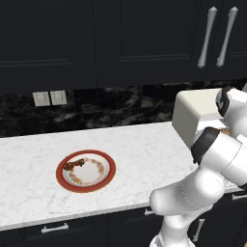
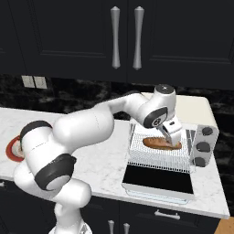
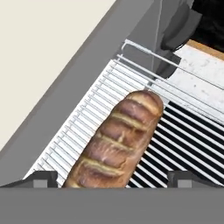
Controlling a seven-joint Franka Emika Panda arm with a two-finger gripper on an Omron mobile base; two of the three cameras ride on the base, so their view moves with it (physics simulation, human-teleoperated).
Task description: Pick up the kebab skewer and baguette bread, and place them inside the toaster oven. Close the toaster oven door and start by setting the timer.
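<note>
Your gripper (image 2: 172, 138) stands released over the baguette bread (image 2: 162, 143), resting on the toaster oven (image 2: 199, 114) rack for toasting.

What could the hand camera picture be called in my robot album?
Open hand hovering over the baguette bread lying on the toaster oven's wire rack.

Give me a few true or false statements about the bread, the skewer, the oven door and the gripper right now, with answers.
1. The baguette bread lies on the toaster oven's wire rack. True.
2. The kebab skewer is in the oven. False: it lies on the red-rimmed plate.
3. The toaster oven door is shut. False: it is folded down open.
4. The gripper stands open above the bread. True.
</note>
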